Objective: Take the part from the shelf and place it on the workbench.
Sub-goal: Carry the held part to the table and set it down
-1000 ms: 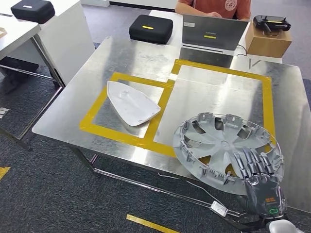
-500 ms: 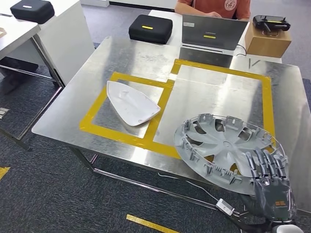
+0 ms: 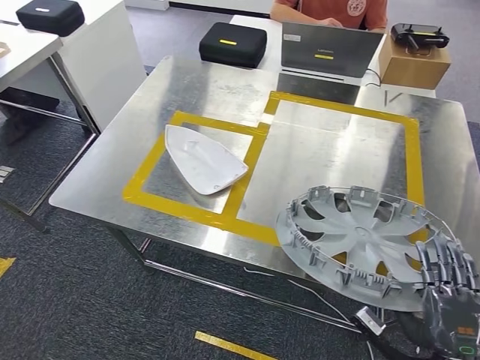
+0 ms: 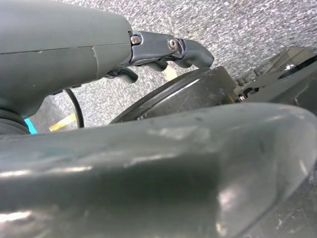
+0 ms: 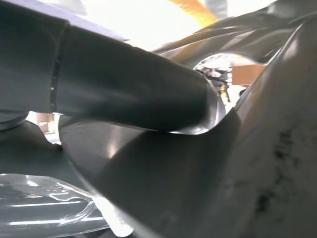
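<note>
Grey hubcap [image 3: 362,240] held at its near right rim by the right hand [image 3: 450,300], fingers [image 3: 444,262] curled over the edge, clamped on the part. Sits low over the near right corner of the steel counter [image 3: 198,90], tilted, its near edge hanging out past the counter's front; whether touching the surface cannot be told. Overlaps the near side of the large yellow-taped square [image 3: 413,150]. In the right wrist view, thick grey thumb [image 5: 123,84] pressed along a curved grey surface of the part.

White shell-shaped panel [image 3: 204,159] flat inside the smaller yellow-taped square [image 3: 153,169], well apart from the hubcap. Beyond the far edge: black case [image 3: 232,43], open laptop [image 3: 331,51], cardboard box [image 3: 413,64] with a black controller [image 3: 418,35] on top, a person in an orange shirt [image 3: 331,11] behind the laptop. Second black case [image 3: 51,15] on a white table at far left.

Left hand [image 4: 168,49] over grey carpet, fingers bent inward, nothing seen in them; open or closed cannot be told.
</note>
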Tool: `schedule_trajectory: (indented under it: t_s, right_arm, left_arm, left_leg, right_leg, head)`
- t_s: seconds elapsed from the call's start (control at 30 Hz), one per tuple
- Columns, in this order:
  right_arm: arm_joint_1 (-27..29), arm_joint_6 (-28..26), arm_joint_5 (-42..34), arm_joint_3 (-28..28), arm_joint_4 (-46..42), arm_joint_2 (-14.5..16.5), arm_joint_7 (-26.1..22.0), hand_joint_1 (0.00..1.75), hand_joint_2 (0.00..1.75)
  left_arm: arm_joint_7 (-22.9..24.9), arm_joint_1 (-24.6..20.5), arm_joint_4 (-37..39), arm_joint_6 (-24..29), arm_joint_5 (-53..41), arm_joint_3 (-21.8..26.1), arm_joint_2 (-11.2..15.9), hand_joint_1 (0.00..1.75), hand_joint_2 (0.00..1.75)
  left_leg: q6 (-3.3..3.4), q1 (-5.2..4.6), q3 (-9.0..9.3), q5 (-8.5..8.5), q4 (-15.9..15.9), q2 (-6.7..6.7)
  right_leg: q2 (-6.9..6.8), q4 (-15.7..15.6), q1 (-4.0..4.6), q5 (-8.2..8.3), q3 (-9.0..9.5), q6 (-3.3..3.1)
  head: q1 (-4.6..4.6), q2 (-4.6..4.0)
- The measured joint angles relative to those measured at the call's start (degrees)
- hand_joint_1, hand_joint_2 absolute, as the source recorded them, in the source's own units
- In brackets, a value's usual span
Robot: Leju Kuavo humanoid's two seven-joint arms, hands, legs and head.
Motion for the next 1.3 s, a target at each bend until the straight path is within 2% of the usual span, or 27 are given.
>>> schedule_trajectory:
  t_s: [0.2, 0.37, 0.53, 0.83, 1.3]
  right_arm:
    - [5.69, 0.0, -0.01, -10.13, -1.17, 4.79, -2.82, 0.0, 0.0]
    - [10.15, 0.28, -1.55, -20.28, -1.73, 9.6, -7.96, 0.0, 0.0]
    - [12.18, 0.88, -3.11, -28.58, -2.0, 13.41, -12.08, 0.0, 0.0]
    - [12.52, 1.62, -3.16, -34.6, -2.11, 17.68, -15.73, 0.0, 0.0]
    - [11.15, 4.11, -4.84, -41.83, -1.3, 22.27, -20.36, 0.0, 0.0]
  left_arm:
    - [-0.16, 0.34, 0.0, 0.16, 0.0, 0.83, -0.05, 0.0, 0.0]
    - [-0.23, 0.59, 0.0, 0.19, 0.0, 1.63, -0.14, 0.0, 0.0]
    - [-0.31, 0.66, 0.0, 0.19, 0.0, 2.1, -0.16, 0.0, 0.0]
    - [-0.33, 0.66, 0.0, 0.19, 0.0, 2.28, -0.16, 0.0, 0.0]
    - [-0.36, 0.8, 0.0, 0.89, 0.15, 3.16, -0.35, 0.0, 0.0]
  left_leg:
    - [0.01, -0.01, 0.02, -0.01, 0.0, 0.02]
    - [0.03, -0.02, 0.01, -0.02, 0.0, 0.02]
    - [0.03, -0.02, 0.02, -0.03, 0.0, 0.08]
    - [0.03, -0.02, 0.04, -0.03, 0.0, 0.16]
    - [0.03, -0.02, 0.04, -0.03, 0.0, 0.17]
  right_leg:
    - [0.05, -0.02, 0.0, 0.0, -0.01, 0.0]
    - [0.04, -0.02, -0.01, 0.0, -0.01, 0.0]
    - [0.15, -0.02, -0.01, 0.0, -0.04, 0.0]
    - [0.19, -0.02, 0.0, 0.01, -0.04, 0.0]
    - [0.2, -0.02, -0.01, 0.01, -0.04, 0.0]
  head:
    - [0.0, 0.0]
    - [0.0, 0.0]
    - [0.0, 0.0]
    - [0.0, 0.0]
    - [0.01, 0.0]
